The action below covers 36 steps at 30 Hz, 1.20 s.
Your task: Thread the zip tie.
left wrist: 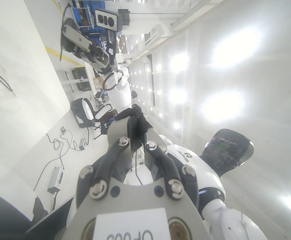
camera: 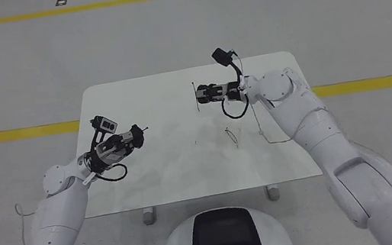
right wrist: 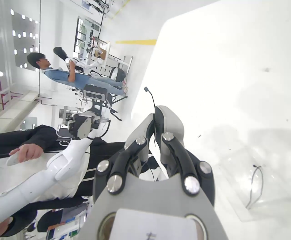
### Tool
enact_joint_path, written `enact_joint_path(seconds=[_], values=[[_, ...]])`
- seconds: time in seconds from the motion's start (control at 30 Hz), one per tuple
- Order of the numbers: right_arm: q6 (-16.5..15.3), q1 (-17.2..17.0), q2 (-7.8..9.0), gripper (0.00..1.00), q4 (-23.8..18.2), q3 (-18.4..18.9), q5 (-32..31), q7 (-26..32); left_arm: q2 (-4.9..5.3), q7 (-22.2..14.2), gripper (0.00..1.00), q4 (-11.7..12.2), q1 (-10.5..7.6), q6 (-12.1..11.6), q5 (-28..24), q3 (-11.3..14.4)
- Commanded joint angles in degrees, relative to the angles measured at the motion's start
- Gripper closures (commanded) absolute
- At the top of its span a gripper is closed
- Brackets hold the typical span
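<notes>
The zip tie [right wrist: 151,97] is pinched by the closed right fingers [right wrist: 168,120]; the left fingers [left wrist: 118,129] are pressed together too. Tail and head should be aligned squarely before insertion.

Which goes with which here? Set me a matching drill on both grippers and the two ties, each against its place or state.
Things:
1. right gripper
2. left gripper
3. held tie
4. looped tie

Places or states:
a. lies loose on the table
b. over the table's left part
c. shut, over the table's far middle
d. clamped, with its head sticking out

Pairs: 1-c, 2-b, 3-d, 4-a.
</notes>
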Motion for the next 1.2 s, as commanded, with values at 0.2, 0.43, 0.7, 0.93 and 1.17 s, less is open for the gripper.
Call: enact_joint_path(seconds=[0.2, 0.43, 0.7, 0.93, 1.17], values=[[-0.2, -1.8, 0.29, 1.00, -2.0, 1.6, 1.8, -4.4, -0.11, 1.8, 1.00, -0.7, 0.34, 0.7, -0.3, 0.3], [-1.0, -10.7, 1.91, 1.00, -14.3, 5.6, -1.6, -19.5, -1.12, 11.7, 1.00, -3.8, 2.27, 0.0, -0.3, 2.4], [-1.0, -19.5, 2.90, 1.00, -25.4, 5.7, -8.9, -31.2, -3.20, 21.7, 1.00, -5.3, 1.16, 0.0, 3.6, 5.6], [-1.0, -20.7, 3.02, 1.00, -26.7, 5.0, -10.8, -33.9, -4.31, 24.5, 1.00, -5.1, 0.40, 0.0, 5.5, 7.1], [-1.0, -20.9, 3.03, 1.00, -27.1, 5.0, -11.2, -34.5, -4.38, 25.9, 1.00, -5.4, 0.79, 0.3, 5.7, 7.4]])
